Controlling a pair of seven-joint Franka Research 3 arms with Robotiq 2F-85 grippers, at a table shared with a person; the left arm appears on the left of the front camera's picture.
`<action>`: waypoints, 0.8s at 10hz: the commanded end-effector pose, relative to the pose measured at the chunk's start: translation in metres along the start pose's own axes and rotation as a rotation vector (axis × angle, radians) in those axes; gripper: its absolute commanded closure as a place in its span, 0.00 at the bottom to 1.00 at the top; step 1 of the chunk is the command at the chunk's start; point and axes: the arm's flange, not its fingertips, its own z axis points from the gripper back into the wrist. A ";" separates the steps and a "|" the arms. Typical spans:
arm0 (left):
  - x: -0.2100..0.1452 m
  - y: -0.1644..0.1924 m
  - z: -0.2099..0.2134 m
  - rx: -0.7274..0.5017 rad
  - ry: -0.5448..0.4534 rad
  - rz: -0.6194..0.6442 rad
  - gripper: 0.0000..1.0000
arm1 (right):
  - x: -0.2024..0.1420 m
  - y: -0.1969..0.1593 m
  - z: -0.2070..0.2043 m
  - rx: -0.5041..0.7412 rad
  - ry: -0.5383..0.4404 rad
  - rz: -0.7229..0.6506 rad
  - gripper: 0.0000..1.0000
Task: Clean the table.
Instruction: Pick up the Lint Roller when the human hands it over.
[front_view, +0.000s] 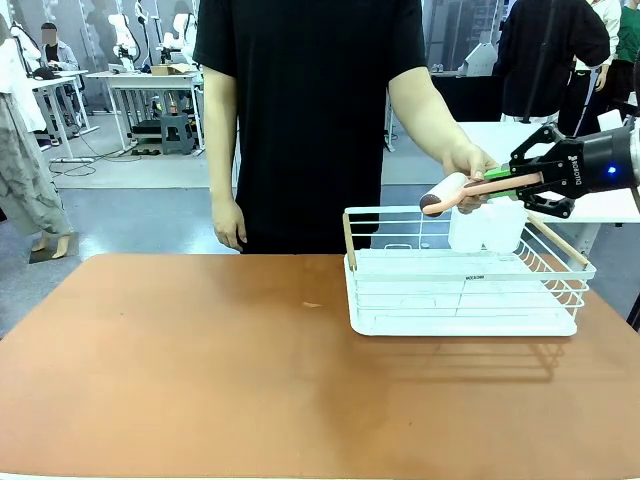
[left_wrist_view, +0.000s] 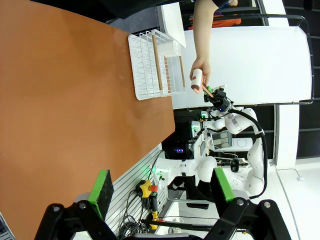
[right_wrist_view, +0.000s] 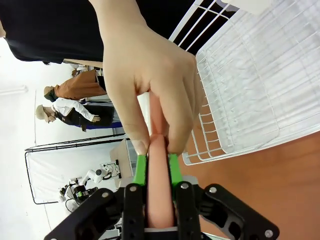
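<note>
Clamping the lint roller by its pink handle near the white rack, your right gripper shares it with the person's hand, gripping too.

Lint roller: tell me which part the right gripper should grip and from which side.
Grip the lint roller by the free end of its pink handle, coming from the robot's right. The handle lies about level, pointing that way, and the person's hand holds it next to the roll. The right gripper is shut on it there.
</note>
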 end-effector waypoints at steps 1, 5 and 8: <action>-0.004 -0.001 0.001 -0.006 -0.006 -0.011 0.00 | -0.033 -0.022 0.021 0.034 -0.013 0.014 1.00; -0.004 -0.001 0.001 -0.006 -0.006 -0.011 0.00 | 0.001 0.000 0.001 0.002 -0.004 -0.002 0.99; -0.004 -0.001 0.001 -0.006 -0.006 -0.011 0.00 | 0.001 0.000 0.001 0.002 -0.004 -0.002 0.99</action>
